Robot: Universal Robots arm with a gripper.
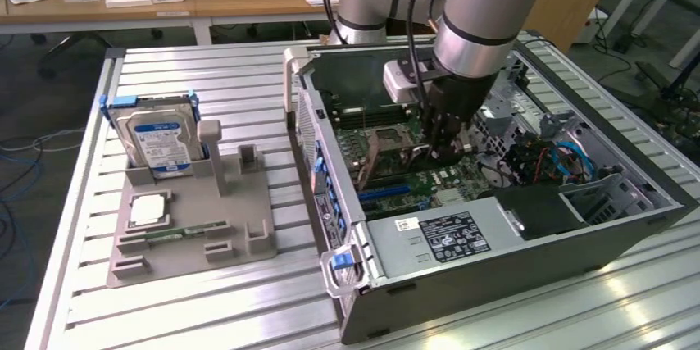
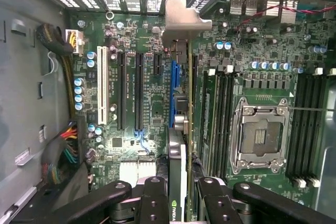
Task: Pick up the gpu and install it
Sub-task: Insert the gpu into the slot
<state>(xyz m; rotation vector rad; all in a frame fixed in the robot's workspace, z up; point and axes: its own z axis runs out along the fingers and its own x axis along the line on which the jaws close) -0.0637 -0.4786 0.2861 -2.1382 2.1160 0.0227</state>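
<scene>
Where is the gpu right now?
Wrist view: the gpu is held edge-on in the gripper inside the case, between the blue slot and the CPU socket.

The motherboard (image 2: 247, 51) is showing green with one blue slot (image 2: 172, 93) and one white slot (image 2: 102, 85), the gripper (image 2: 180, 184) looking black, the gpu (image 2: 180, 129) dark with a grey edge, the bench (image 1: 219, 79) ribbed silver

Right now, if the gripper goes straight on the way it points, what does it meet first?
The gripper holds the gpu, whose edge would likely meet the blue slot on the motherboard first; alignment is hard to judge.
</scene>
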